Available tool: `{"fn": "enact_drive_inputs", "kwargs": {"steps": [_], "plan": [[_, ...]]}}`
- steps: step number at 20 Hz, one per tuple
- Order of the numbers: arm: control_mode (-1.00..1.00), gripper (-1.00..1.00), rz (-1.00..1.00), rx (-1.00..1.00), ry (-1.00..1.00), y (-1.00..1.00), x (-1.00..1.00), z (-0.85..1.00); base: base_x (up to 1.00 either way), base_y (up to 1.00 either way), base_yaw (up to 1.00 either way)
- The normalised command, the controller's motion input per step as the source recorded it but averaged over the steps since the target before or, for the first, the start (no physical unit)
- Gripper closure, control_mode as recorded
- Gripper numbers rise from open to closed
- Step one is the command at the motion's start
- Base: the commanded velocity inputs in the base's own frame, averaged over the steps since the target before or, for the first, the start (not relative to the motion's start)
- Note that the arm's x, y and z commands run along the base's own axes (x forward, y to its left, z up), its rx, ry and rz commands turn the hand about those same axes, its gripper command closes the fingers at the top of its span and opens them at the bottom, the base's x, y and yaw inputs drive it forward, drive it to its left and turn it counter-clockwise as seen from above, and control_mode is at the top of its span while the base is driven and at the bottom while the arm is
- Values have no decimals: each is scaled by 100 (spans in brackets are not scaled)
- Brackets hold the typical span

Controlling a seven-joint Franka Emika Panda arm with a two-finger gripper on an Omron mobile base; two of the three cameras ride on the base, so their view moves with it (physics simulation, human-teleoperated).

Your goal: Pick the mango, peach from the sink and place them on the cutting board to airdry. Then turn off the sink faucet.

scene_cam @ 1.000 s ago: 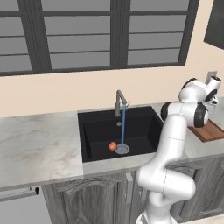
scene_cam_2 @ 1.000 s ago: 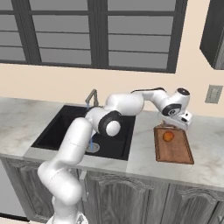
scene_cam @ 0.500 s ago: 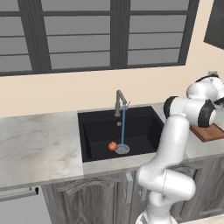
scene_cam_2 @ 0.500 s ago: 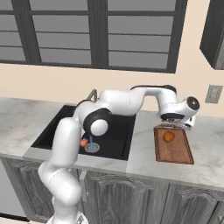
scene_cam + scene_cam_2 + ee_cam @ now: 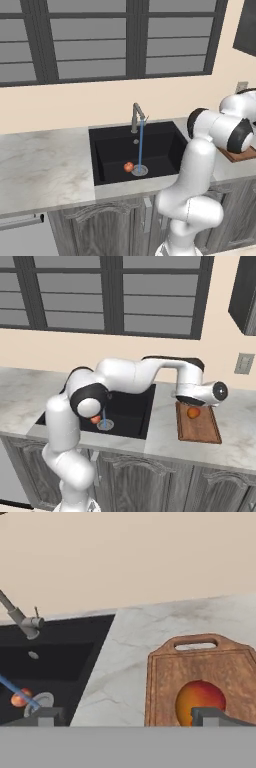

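Change: the arm has kept moving above the flat reddish-brown wooden cutting board (image 5: 199, 423) since a second ago, and the small roundish orange mango (image 5: 193, 412) lies on it, released — one fruit delivered
Jaws: the gripper (image 5: 125, 717) hangs above the board with its jaws wide apart, holding and touching nothing
Remaining fruit: the small round pinkish-red peach (image 5: 129, 167) sits in the deep matte-black sink (image 5: 115, 152), just beside the drain
Faucet: the slim grey metal faucet (image 5: 136, 117) runs a blue stream — turning it off likely comes last
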Motion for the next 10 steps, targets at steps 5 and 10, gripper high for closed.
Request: {"fn": "enact_drive_inputs", "kwargs": {"steps": [5, 10], "plan": [[-100, -100, 11, -4, 15, 9, -39, 55, 0, 0, 0], [-100, -100, 6, -11, 10, 49, -39, 16, 0, 0, 0]]}}
